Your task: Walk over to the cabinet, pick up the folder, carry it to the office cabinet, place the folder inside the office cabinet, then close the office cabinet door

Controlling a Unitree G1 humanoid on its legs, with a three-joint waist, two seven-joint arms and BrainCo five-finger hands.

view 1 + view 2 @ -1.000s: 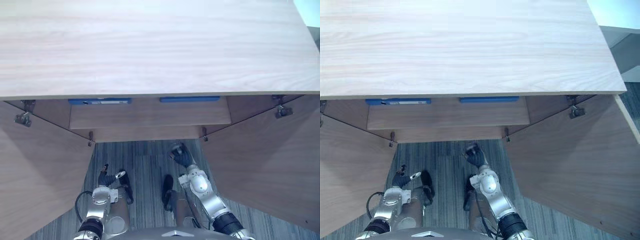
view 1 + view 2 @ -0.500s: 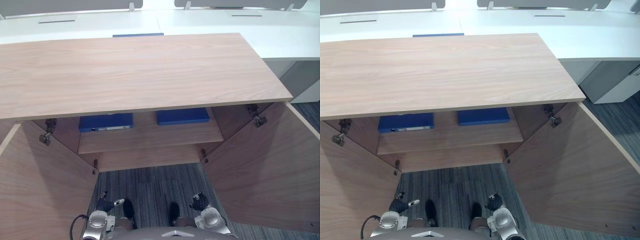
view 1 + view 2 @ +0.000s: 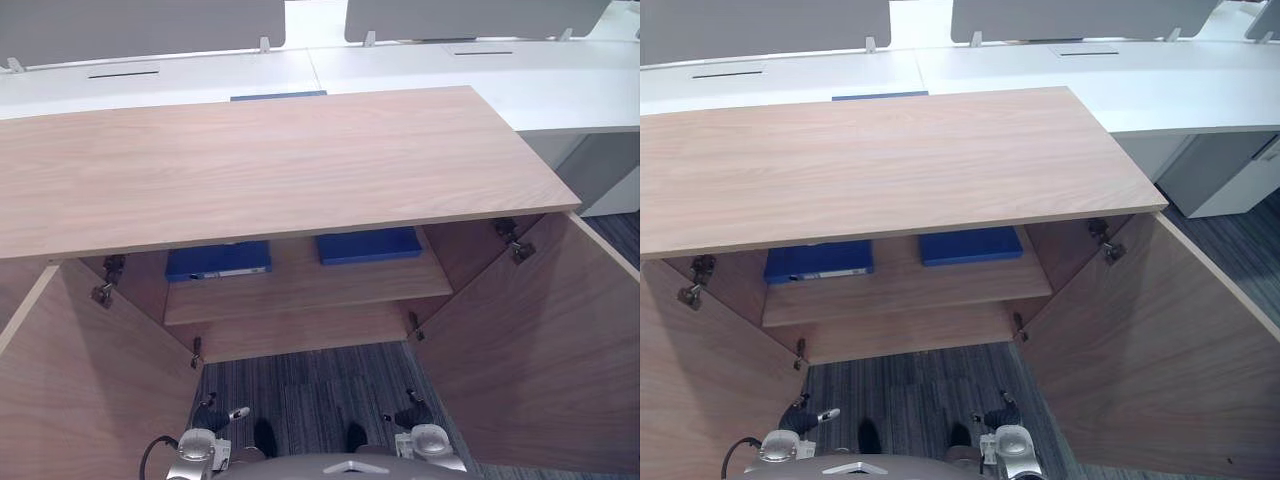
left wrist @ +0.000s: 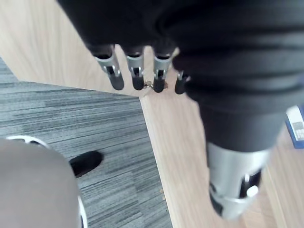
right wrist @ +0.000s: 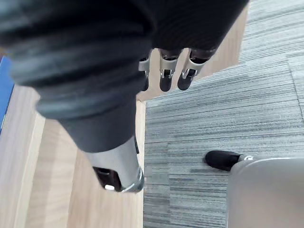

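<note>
Fingers (image 4: 115, 76) of left hand (image 4: 199, 52): straight, loosely spread, holding nothing. They hang over the grey carpet (image 4: 95, 123) and a wood edge of the cabinet. Fingers (image 5: 166, 73) of right hand (image 5: 95, 52): likewise straight and empty, low over the carpet beside wood panelling. In the eye views both hands sit low in front of the opening, apart from each other and short of the shelf.

Wood office cabinet (image 3: 260, 170): both doors swung wide, left door (image 3: 80, 390) and right door (image 3: 540, 350) angled outward. 1 shelf (image 3: 300, 290) inside carries 2 blue folders lying flat, side by side with a gap between them. The left folder (image 3: 217, 262) has a pale label on the edge facing out. The right folder (image 3: 368, 245) sits level with it. Both are partly hidden under the top panel. Neither hand touches a folder.

Past the top's far edge a blue strip (image 3: 278, 96) lies on the white desk (image 3: 420, 70); cannot tell what it is.
</note>
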